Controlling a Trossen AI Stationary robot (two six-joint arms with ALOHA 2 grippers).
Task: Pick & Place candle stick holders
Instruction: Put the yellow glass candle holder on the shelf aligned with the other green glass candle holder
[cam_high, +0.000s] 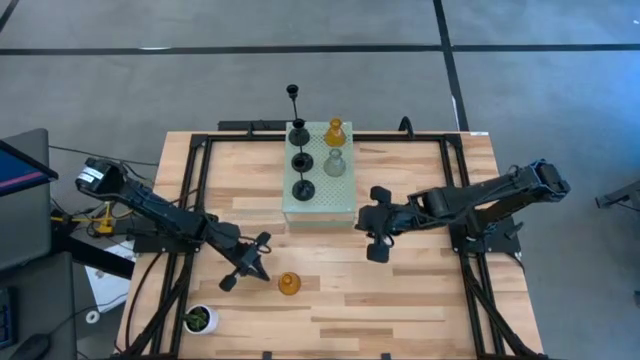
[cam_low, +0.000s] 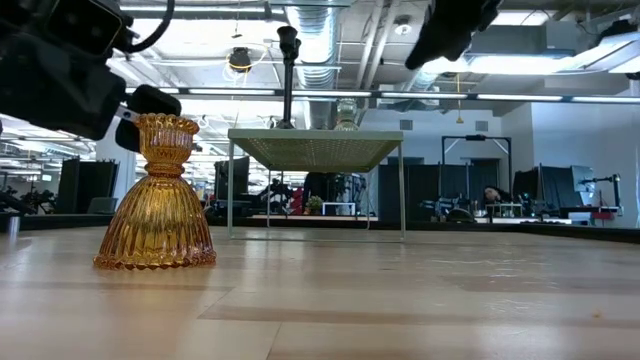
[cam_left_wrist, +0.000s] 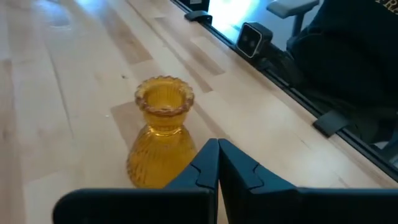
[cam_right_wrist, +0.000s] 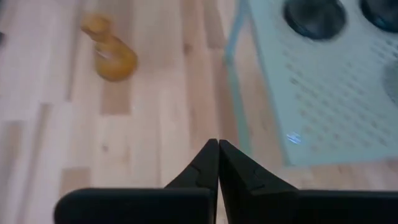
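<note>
Grey floor (cam_high: 300, 80) w/ dark lines; ceiling pipes (cam_low: 330, 30), strip lights overhead.

We see a ribbed amber candle holder (cam_high: 289, 284) on our pale wood bench (cam_high: 400, 300), black holders (cam_high: 302, 160) on a perforated pale green block (cam_high: 345, 205).

Amber holder (cam_low: 156, 195) on the table looks like ribbed glass, glossy & see-through w/ a scalloped rim; table (cam_high: 400, 300) is pale wood planks, smooth w/ a soft satin sheen. Perforated block (cam_high: 318, 190) reads as matt pale green, prob. plastic or painted metal, w/ black holders (cam_high: 302, 160) on it looking dark and slightly shiny. Left gripper (cam_left_wrist: 217, 163) & right gripper (cam_right_wrist: 218, 160) fingers are matt black, plastic-looking.
</note>
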